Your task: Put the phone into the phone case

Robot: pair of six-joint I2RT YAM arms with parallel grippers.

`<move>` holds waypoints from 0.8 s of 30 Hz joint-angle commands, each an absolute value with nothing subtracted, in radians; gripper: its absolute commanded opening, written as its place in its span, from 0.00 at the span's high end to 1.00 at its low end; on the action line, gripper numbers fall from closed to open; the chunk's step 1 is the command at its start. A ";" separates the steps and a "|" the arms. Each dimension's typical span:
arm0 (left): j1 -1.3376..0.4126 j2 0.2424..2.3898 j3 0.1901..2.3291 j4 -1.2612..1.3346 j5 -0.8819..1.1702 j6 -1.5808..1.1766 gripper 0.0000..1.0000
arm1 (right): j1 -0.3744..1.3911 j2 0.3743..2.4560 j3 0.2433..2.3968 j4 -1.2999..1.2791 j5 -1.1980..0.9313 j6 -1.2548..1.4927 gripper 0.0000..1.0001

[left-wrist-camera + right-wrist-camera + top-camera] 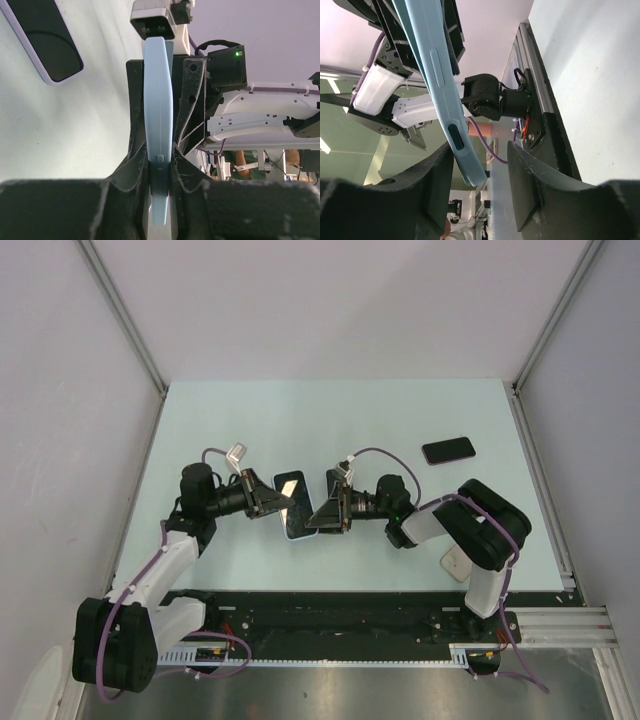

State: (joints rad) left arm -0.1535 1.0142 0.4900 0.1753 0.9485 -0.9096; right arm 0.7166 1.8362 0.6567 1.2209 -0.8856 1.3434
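Note:
A light blue phone case [293,506] is held face-up well above the table between the two grippers, with a dark glossy face showing inside it in the top view. My left gripper [277,500] is shut on its left long edge; the left wrist view shows the case [157,90] clamped between the fingers of that gripper [160,155]. My right gripper [323,512] is open, and the end of the case [432,65] sits between the spread fingers of that gripper [480,150], close to the left finger. A second dark phone [448,450] lies flat at the back right, and another, beneath my right gripper, shows in the left wrist view [42,40].
A white flat object [455,563] lies by the right arm's elbow near the front edge. The pale table [330,420] is bounded by grey walls at left, right and back, and a black rail [350,612] runs along the front.

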 commanded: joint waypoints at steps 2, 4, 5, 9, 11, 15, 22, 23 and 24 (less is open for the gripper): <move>-0.143 1.014 0.503 0.252 0.979 -0.930 1.00 | 0.723 1.804 0.629 1.327 -0.905 1.327 0.52; -0.144 1.025 0.503 0.250 0.980 -0.925 1.00 | 0.723 1.807 0.623 1.342 -0.902 1.336 0.55; -0.143 1.026 0.502 0.250 0.979 -0.922 1.00 | 0.723 1.810 0.621 1.351 -0.902 1.339 0.55; -0.141 1.034 0.492 0.235 0.965 -0.887 1.00 | 0.723 1.827 0.621 1.411 -0.894 1.393 0.69; -0.140 1.031 0.505 0.183 0.940 -0.855 1.00 | 0.724 1.832 0.621 1.445 -0.893 1.436 0.76; -0.140 1.022 0.546 0.049 0.878 -0.711 1.00 | 0.726 1.821 0.618 1.407 -0.870 1.465 0.97; -0.140 1.017 0.577 -0.031 0.899 -0.632 1.00 | 0.732 1.749 0.617 1.241 -0.827 1.401 0.98; -0.140 1.026 0.575 -0.020 0.944 -0.641 1.00 | 0.730 1.740 0.615 1.235 -0.825 1.369 0.83; -0.140 1.031 0.575 -0.008 0.977 -0.644 1.00 | 0.727 1.729 0.617 1.208 -0.827 1.349 0.75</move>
State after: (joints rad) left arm -0.1452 1.0397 0.5457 -0.0250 0.9260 -0.8032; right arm 0.7361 1.8149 0.6086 1.2469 -0.8661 1.3628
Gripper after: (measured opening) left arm 0.197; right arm 0.131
